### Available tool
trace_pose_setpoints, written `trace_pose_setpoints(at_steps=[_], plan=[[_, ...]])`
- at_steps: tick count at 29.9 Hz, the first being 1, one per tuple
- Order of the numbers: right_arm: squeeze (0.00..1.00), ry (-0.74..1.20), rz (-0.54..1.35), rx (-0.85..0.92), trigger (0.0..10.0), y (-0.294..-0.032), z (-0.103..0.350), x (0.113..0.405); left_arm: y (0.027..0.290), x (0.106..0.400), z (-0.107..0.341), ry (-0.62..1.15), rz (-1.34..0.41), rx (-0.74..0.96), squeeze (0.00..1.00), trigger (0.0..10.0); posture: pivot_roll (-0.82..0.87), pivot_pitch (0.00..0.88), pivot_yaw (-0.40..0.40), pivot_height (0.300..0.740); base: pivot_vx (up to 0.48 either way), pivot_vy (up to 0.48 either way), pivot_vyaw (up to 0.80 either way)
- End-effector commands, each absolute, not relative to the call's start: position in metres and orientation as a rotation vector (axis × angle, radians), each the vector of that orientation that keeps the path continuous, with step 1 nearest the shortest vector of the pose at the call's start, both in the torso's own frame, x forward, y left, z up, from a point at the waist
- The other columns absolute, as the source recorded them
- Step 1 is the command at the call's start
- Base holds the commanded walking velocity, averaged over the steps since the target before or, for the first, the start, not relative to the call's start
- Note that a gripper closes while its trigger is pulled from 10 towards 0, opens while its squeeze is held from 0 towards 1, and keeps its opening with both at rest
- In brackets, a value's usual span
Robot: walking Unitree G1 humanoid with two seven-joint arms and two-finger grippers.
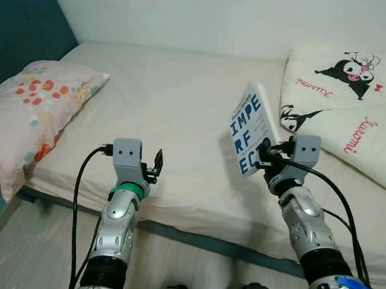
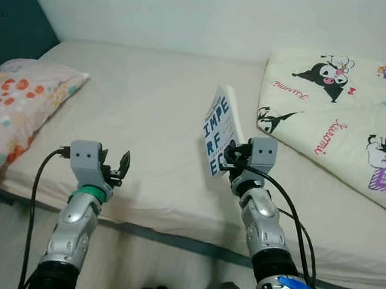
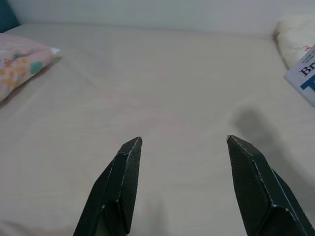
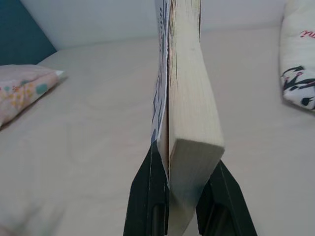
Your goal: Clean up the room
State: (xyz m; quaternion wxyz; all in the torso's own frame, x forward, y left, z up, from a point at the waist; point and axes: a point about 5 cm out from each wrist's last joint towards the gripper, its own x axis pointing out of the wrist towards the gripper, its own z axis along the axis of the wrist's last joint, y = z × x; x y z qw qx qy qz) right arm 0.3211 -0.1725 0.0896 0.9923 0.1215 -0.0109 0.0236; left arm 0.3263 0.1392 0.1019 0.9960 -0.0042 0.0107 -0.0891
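Floral pillow [image 1: 30, 108]: lies at the far left end of the bed, pale pink with orange, yellow and teal flowers, against a dark teal wall.
Left hand [image 1: 156, 165]: held above the near edge of the bed, left of the book and well apart from it; its two black fingers [image 3: 120, 184] are spread with bare sheet between them, grasping nothing.
Bed [image 1: 171, 113]: covered by a plain cream sheet, running from the pillow to the blanket, with a white wall behind it.
Book [image 1: 251, 129]: white cover with large blue letters, held upright and tilted above the right part of the bed, clear of the sheet, cover turned toward the left.
Right hand [image 4: 182, 196]: clenched on the book's lower end; in the right wrist view one black finger presses the cover side and the other the opposite side, with the cream page edges standing between them.
Cartoon blanket [image 1: 348, 102]: cream, printed with black-and-white cartoon figures and red script, lying folded on the right end of the bed, just beyond the book.
Floor [image 1: 29, 253]: pale wood, beside the bed under both arms.
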Motion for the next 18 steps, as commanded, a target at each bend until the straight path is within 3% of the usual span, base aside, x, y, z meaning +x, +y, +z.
trace_pose_setpoints(at_steps=[1, 18], plan=[[0.00, -0.039, 0.053, 0.248, 10.0, -0.1705, 0.0900, 0.3206, 0.1422, 0.3238, 0.0947, 0.047, -0.177, -0.001, 0.00, 10.0, 0.08, 0.048, 0.085, 0.737, 0.000, 0.345, 0.00], [0.00, -0.039, 0.054, 0.256, 10.0, -0.1673, 0.0886, 0.3203, 0.1447, 0.3233, 0.0955, 0.043, -0.182, 0.009, 0.00, 10.0, 0.09, 0.052, 0.088, 0.737, 0.000, 0.343, 0.00]])
